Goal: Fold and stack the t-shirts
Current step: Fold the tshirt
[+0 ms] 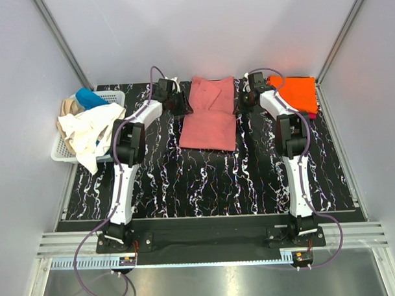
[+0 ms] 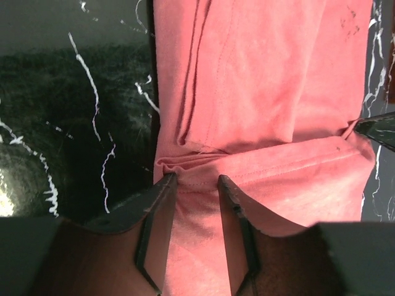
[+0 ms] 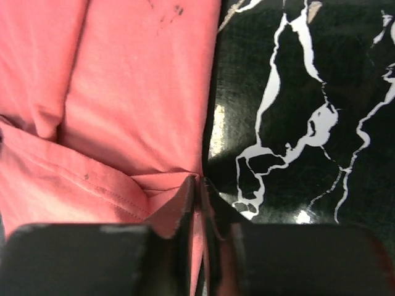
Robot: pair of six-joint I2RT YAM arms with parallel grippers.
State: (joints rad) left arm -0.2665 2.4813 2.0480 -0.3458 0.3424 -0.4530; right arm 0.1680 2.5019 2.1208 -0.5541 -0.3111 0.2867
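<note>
The salmon-pink t-shirt (image 1: 209, 115) lies partly folded at the far middle of the bench (image 1: 205, 180). The right gripper (image 3: 199, 180) is at its right edge, jaws pressed together and pinching the hem. The left gripper (image 2: 196, 182) is at its left edge, jaws spread, with cloth showing in the gap.

In the far right corner I see an orange t-shirt (image 1: 296, 92) folded square, and only a strip of a magenta t-shirt (image 1: 312, 115) shows under it.

The white basket (image 1: 60, 153) on the left holds three: a cream-white t-shirt (image 1: 96, 129) hanging over its rim, then a tan t-shirt (image 1: 67, 107) and a blue t-shirt (image 1: 89, 98), both mostly hidden. I count six shirts and one basket.
</note>
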